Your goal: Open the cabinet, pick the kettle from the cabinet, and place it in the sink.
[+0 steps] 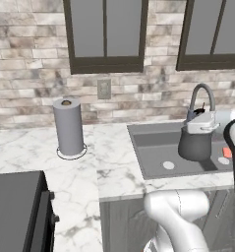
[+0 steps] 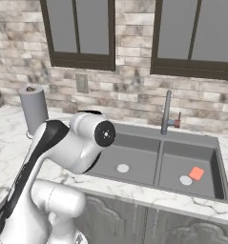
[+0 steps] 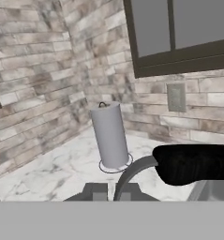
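The dark grey kettle (image 1: 193, 146) hangs in front of the sink (image 1: 151, 147), with my gripper (image 1: 201, 129) shut on its top handle. In the hand view my gripper (image 3: 111, 193) has the kettle's (image 3: 193, 164) grey bail arching up between the finger tips, and the black grip lies to the right. The double-basin sink (image 2: 191, 152) sits in white marble with its faucet (image 2: 167, 114) behind. My arm hides the kettle in the right base view. A grey cabinet is in view under the sink.
An orange sponge (image 2: 196, 173) lies in the right basin. A grey paper towel roll (image 1: 69, 127) stands on the counter left of the sink. A dark stove (image 1: 15, 206) fills the lower left. Dark-framed windows (image 1: 105, 34) and a wall outlet (image 1: 103, 88) are on the brick wall.
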Available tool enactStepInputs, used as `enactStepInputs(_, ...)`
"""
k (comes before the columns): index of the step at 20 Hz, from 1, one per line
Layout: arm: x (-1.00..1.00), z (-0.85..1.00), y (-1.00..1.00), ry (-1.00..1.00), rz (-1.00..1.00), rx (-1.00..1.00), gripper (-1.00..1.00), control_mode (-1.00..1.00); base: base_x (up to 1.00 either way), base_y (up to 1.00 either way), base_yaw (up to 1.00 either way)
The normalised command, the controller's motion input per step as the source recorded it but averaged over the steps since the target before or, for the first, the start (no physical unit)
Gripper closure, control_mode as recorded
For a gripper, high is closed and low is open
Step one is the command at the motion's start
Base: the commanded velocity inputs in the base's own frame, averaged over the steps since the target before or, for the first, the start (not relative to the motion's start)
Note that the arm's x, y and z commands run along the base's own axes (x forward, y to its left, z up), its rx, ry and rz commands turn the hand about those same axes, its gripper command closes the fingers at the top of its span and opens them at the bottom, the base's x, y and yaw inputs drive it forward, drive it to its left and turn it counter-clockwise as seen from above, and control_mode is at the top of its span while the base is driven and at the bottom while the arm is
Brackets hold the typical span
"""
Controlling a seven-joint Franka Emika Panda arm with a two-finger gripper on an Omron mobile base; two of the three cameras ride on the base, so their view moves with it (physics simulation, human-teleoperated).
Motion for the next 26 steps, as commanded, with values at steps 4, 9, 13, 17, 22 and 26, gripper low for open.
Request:
enactStepInputs(4,0.41,-0.24,-0.08,0.01,0.01,-0.01,1.0,-1.0,0.0,0.0,0.0)
enactStepInputs(9,0.44,-0.29,-0.1,0.02,0.0,-0.03,1.0,-1.0,0.0,0.0,0.0)
enactStepInputs(13,0.33,-0.39,-0.06,0.0,0.01,-0.05,1.0,-1.0,0.0,0.0,0.0)
enactStepInputs(17,0.24,-0.4,-0.1,-0.01,0.08,-0.01,1.0,-1.0,0.0,0.0,0.0)
enactStepInputs(22,0.24,-0.37,0.0,-0.05,0.16,-0.04,1.0,-1.0,0.0,0.0,0.0)
enactStepInputs(26,0.34,-0.36,0.0,-0.02,0.23,-0.01,1.0,-1.0,0.0,0.0,0.0)
